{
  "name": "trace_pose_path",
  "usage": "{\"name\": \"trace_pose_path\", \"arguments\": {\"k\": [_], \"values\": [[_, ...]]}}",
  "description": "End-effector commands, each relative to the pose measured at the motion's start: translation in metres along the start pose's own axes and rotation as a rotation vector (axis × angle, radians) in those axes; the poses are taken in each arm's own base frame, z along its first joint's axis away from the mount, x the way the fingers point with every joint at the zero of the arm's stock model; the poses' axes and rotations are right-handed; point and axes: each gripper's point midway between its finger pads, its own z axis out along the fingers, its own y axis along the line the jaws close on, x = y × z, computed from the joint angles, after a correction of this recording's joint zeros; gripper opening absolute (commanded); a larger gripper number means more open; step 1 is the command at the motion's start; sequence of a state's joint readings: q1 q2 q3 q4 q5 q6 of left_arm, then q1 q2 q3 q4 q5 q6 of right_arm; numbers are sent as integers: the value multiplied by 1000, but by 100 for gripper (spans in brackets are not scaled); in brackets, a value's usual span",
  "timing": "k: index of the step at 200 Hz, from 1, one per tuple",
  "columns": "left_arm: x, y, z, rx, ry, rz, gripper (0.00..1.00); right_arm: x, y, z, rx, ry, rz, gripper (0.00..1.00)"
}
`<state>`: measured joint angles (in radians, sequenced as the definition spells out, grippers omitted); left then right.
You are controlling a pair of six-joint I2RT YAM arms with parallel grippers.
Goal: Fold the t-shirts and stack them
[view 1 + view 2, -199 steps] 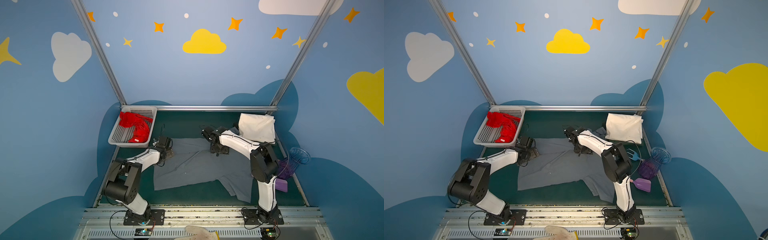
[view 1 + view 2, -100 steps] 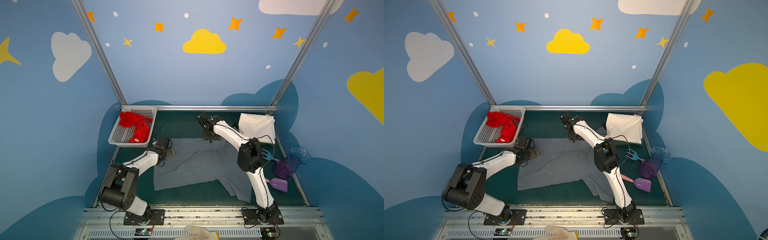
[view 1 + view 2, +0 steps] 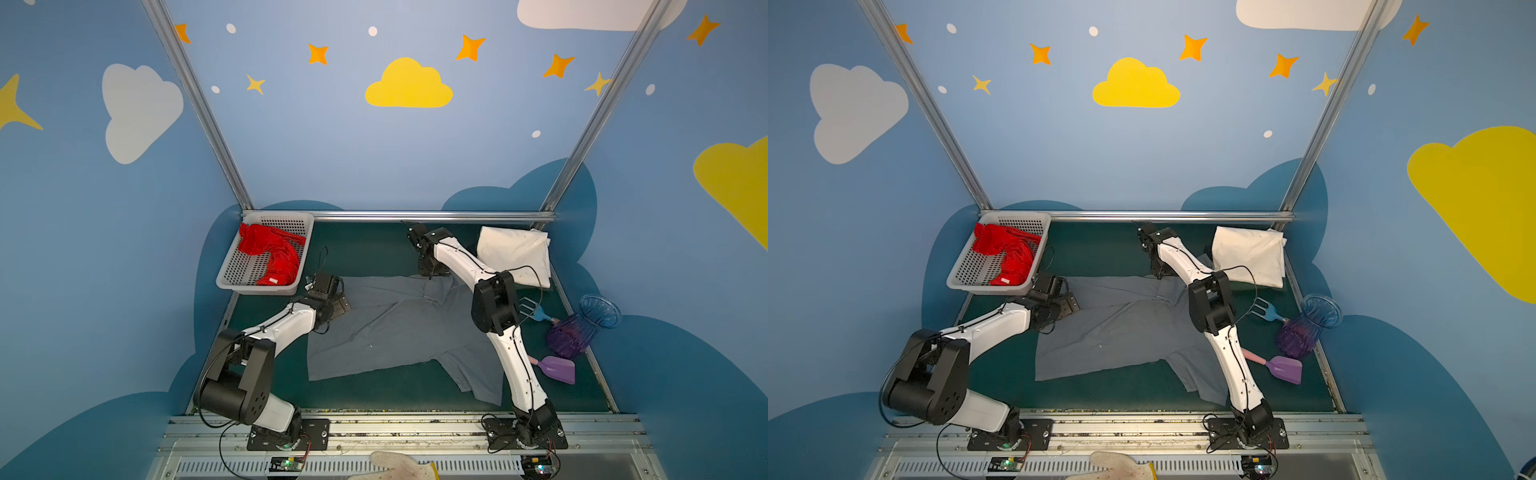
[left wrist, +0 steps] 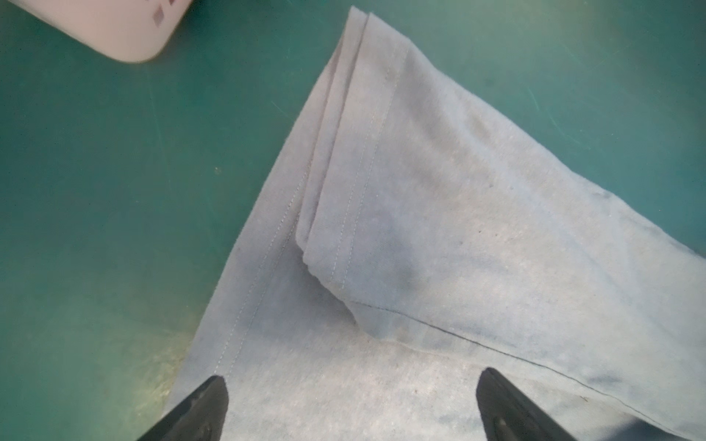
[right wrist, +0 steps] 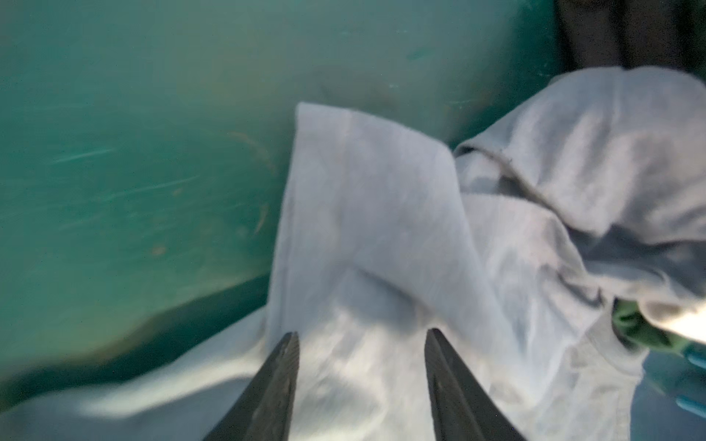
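The slate grey t-shirt (image 3: 399,328) (image 3: 1125,328) lies spread out on the green table. My left gripper (image 3: 343,305) (image 4: 353,376) hovers open and wide over its far left corner, where the bottom hem (image 4: 344,172) is folded over. My right gripper (image 3: 432,272) (image 5: 361,333) is at the shirt's far edge. Its fingers stand part-way apart over bunched grey cloth (image 5: 382,210). The cream-white t-shirt (image 3: 513,253) lies folded at the far right. The red t-shirt (image 3: 272,253) is crumpled in the basket.
The white perforated basket (image 3: 232,274) stands at the far left, close to my left gripper. A blue fork (image 3: 536,311), a purple vase (image 3: 582,332) and a purple scoop (image 3: 559,370) lie along the right edge. A metal rail (image 3: 415,216) bounds the back.
My right gripper has moved from the shirt's middle out to its far edge, and its jaws have narrowed. The left gripper has hardly moved and stays wide open.
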<state>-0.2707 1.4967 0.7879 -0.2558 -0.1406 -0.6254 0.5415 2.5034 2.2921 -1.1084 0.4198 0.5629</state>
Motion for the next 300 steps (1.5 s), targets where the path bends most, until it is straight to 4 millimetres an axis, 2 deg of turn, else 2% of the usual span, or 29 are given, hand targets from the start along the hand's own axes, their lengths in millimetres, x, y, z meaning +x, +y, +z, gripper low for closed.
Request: {"name": "trace_pose_path", "arguments": {"k": [1, 37, 61, 99, 164, 208, 237, 270, 292, 300], "values": [[2, 5, -2, -22, 7, 4, 100, -3, 6, 7, -23, 0, -17, 51], [3, 7, -2, -33, 11, 5, 100, -7, 5, 7, -42, -4, -8, 47], [3, 6, -2, -36, 15, 8, 100, -14, 0, -1, -29, -34, -1, 46], [3, 5, -2, -38, 15, 13, 100, -34, -9, -11, -46, -88, 25, 51], [2, 1, -4, -45, 13, 23, 100, -52, -28, 2, 18, -125, 53, 53], [4, 0, -2, -51, 21, 26, 100, -53, -33, 16, 16, -100, 56, 52], [6, 0, -1, -53, 25, 28, 100, -50, -30, 21, -8, -78, 44, 50], [7, 0, 1, -62, 31, 34, 100, -46, -23, 22, -47, -65, 25, 42], [8, 1, 3, -72, 30, 39, 100, -46, -23, 20, -47, -68, 25, 27], [8, 2, 3, -77, 30, 43, 100, -47, -24, 18, -49, -73, 24, 19]]}}
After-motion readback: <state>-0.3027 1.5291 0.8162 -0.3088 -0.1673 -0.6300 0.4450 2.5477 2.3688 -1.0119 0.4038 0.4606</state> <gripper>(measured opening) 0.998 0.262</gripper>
